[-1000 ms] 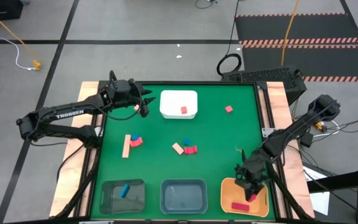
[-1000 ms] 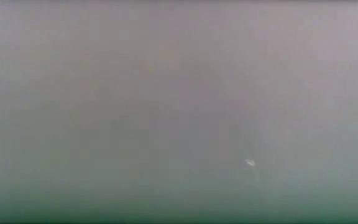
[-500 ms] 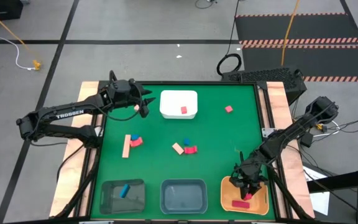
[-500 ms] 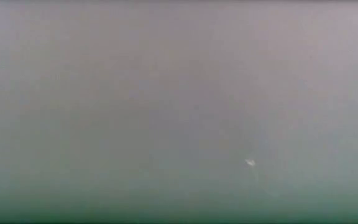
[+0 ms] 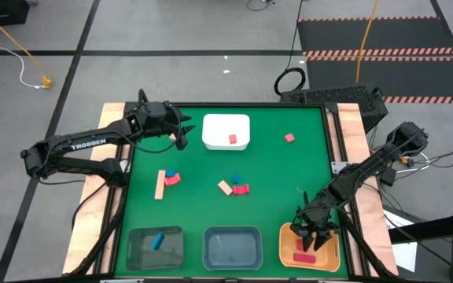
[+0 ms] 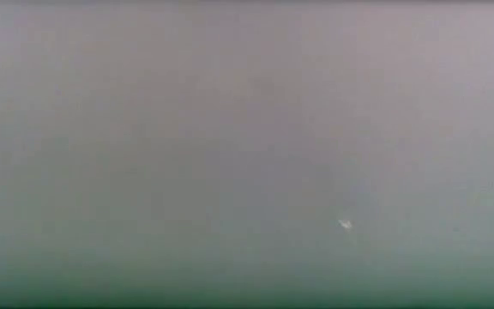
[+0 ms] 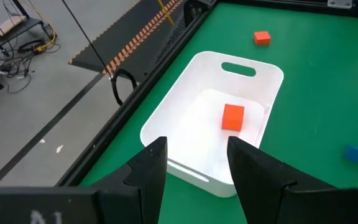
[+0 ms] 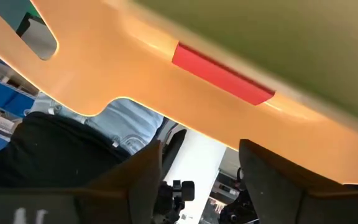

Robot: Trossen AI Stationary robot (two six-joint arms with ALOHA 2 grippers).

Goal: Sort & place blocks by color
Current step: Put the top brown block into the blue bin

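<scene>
Right gripper [image 5: 311, 237]: you have it low over the yellow-orange plastic tray [image 5: 289, 253] at the near right corner of the green table [image 5: 289, 181]. Your wrist view shows both dark fingers [image 8: 143, 180] spread apart with nothing between them.
Red bar in tray: a long red block [image 5: 303, 258] lies flat on the tray floor just beyond your right fingertips, apart from them; it shows as a red slab [image 8: 222, 73] in the right wrist view.
Left gripper [image 5: 185, 134]: you hold it beside the white plastic bin [image 5: 215, 126] at the far side of the table. Fingers [image 7: 149, 168] parted, empty.
White bin contents: one small red cube [image 7: 232, 117] inside.
Loose red cube: a small red block [image 5: 289, 137] sits alone on the mat, right of the white bin.
Left cluster: a tan wooden bar [image 5: 160, 185] with a red block [image 5: 172, 179] and a blue one touching it.
Centre cluster: a tan block [image 5: 225, 187], a red block [image 5: 241, 189] and a small blue block [image 5: 235, 180] close together.
Near bins: a dark grey bin [image 5: 136, 250] holds one blue block [image 5: 157, 239]; beside it sits a blue-grey bin [image 5: 211, 250].
Low view: blurred, you cannot read anything from it.
</scene>
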